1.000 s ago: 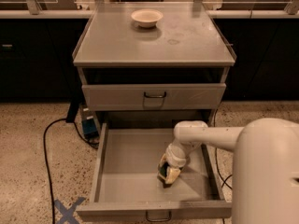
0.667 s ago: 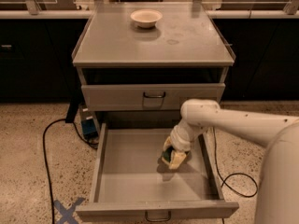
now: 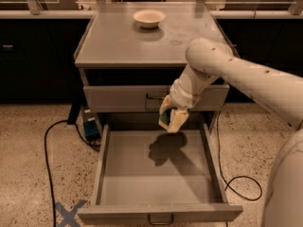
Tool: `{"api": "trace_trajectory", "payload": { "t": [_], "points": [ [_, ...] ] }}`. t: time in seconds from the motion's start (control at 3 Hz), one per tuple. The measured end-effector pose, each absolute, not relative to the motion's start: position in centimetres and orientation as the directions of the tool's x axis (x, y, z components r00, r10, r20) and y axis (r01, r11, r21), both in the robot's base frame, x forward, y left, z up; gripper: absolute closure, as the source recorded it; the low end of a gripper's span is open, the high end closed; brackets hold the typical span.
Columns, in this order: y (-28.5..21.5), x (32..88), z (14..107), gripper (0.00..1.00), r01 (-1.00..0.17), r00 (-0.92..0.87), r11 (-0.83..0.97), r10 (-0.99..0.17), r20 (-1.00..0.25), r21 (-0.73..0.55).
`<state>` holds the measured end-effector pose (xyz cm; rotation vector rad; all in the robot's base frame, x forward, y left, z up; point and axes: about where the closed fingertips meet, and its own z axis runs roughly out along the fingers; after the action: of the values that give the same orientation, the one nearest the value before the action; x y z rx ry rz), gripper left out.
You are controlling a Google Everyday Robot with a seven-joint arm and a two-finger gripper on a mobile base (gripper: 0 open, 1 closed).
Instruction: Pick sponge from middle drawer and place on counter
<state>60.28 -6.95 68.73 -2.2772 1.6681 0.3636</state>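
The middle drawer (image 3: 123,183) is pulled wide open, a flat grey tray with low side walls and a small wire handle at its front edge. My gripper (image 3: 171,118) hangs above the drawer's back part, in front of the shut upper drawer (image 3: 118,100). It is shut on the sponge (image 3: 165,118), whose dark green face shows between the pale fingers. Its shadow falls on the drawer floor. The counter (image 3: 113,39), the flat grey cabinet top, lies higher up and behind the gripper.
A round cream bowl (image 3: 149,18) stands at the back of the counter. A black cable (image 3: 52,145) and a blue box (image 3: 90,128) lie on the speckled floor at the left. Another cable (image 3: 239,181) loops at the right. A blue tape cross (image 3: 68,214) marks the floor.
My gripper has lifted the sponge from the drawer floor up to the height of the upper drawer front. The arm has risen.
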Motion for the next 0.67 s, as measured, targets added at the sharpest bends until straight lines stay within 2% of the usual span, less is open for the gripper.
{"api": "trace_trajectory", "payload": {
  "t": [0.33,0.67],
  "points": [
    [-5.65,61.13,76.19,1.00,-0.935,0.350,-0.341,-0.846,-0.402,-0.096],
    [-5.62,61.14,76.15,1.00,-0.935,0.350,-0.341,-0.846,-0.402,-0.096]
  ]
}}
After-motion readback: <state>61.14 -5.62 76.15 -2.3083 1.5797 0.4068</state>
